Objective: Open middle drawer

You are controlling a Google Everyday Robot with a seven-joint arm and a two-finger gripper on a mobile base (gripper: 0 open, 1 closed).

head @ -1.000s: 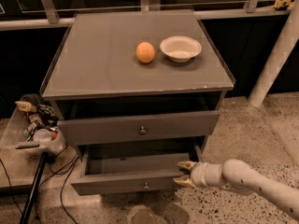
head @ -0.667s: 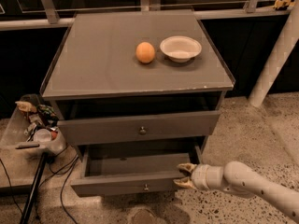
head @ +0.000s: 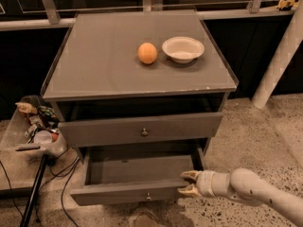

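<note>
The middle drawer point(head: 128, 191) is the lower grey drawer. It stands pulled well out, showing its shallow grey inside and a small round knob on its front. My gripper point(head: 182, 183) comes in from the lower right. It is at the drawer's front right corner, one finger inside the drawer and one in front, closed on the front panel. The wider grey drawer front point(head: 142, 129) above has its own knob and stands a little way out.
An orange point(head: 147, 53) and a white bowl point(head: 182, 48) sit on the cabinet top point(head: 94, 56). A clear bin of clutter point(head: 35, 126), a black stand and cables are at the left. A white post point(head: 279, 60) stands at the right on speckled floor.
The gripper has moved slightly down and toward the camera, and the middle drawer has come out a little further with it.
</note>
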